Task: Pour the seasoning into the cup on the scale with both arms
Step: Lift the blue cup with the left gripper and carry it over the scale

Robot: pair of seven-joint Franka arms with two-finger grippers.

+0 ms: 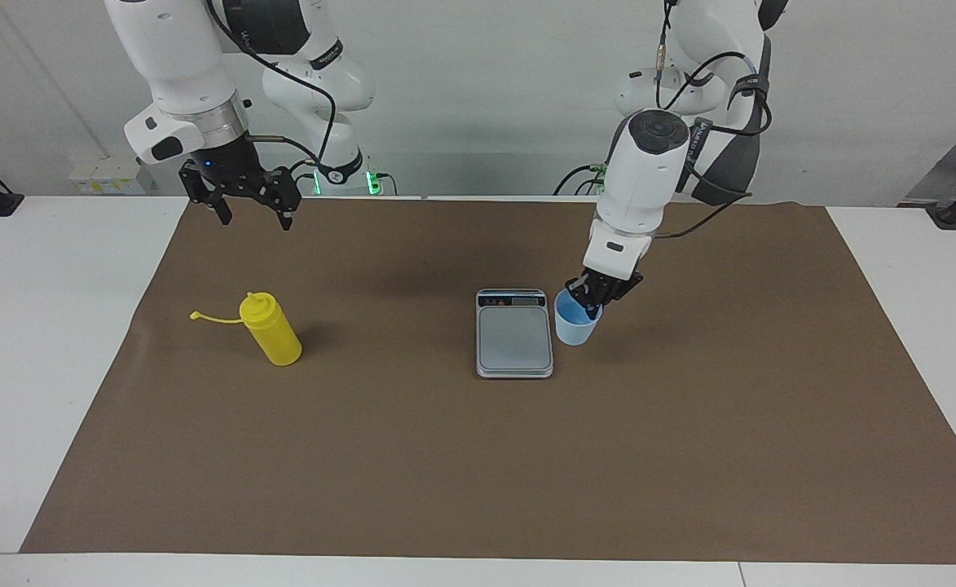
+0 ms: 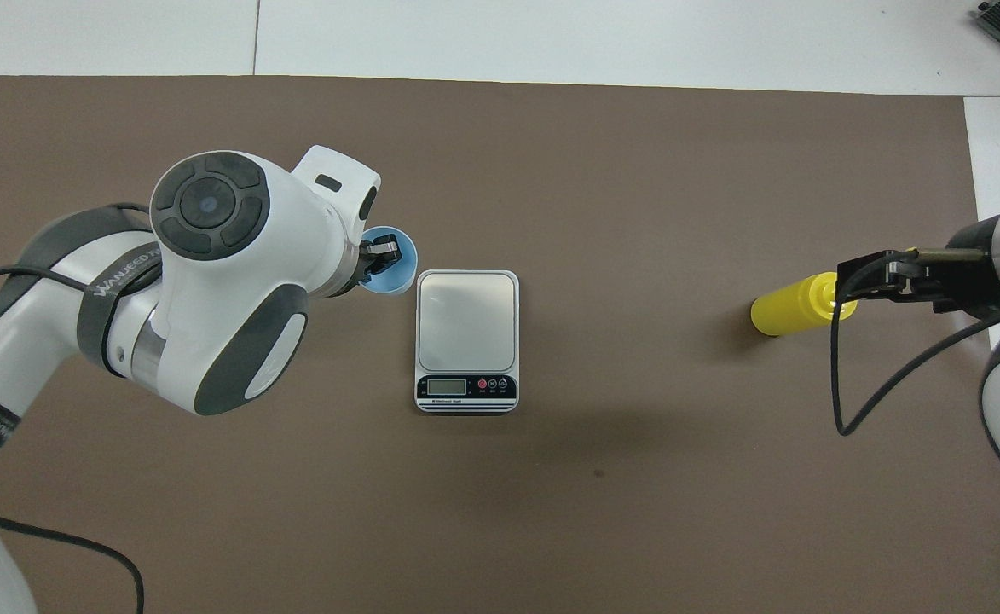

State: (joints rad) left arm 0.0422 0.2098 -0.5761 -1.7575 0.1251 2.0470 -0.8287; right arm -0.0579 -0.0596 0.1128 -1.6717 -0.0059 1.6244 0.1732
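Facing view, from the robots outward: the right hand (image 1: 251, 214) hangs in the air with its two fingers spread apart and nothing between them, over the brown mat (image 1: 478, 456) toward the right arm's end of the surface; this arm waits. The yellow bottle (image 1: 271, 329) stands on the mat well below that hand and apart from it, a little farther from the robots, with its thin tethered cap (image 1: 196, 315) stretched out toward the right arm's end of the surface. In the overhead view the hand partly covers the bottle's top (image 2: 823, 297), but the facing view shows clear air between them. Toward the middle, the left hand (image 1: 591, 303) is clamped on the rim of the blue cup (image 1: 574, 320), one finger inside and one outside the wall. The cup hangs from that grip just beside the scale (image 1: 514, 333), at the edge toward the left arm's end; its base is clear of the mat. The scale lies flat on the mat, its display strip (image 2: 466, 388) at the end nearer the robots, its grey plate (image 2: 466, 321) bare.
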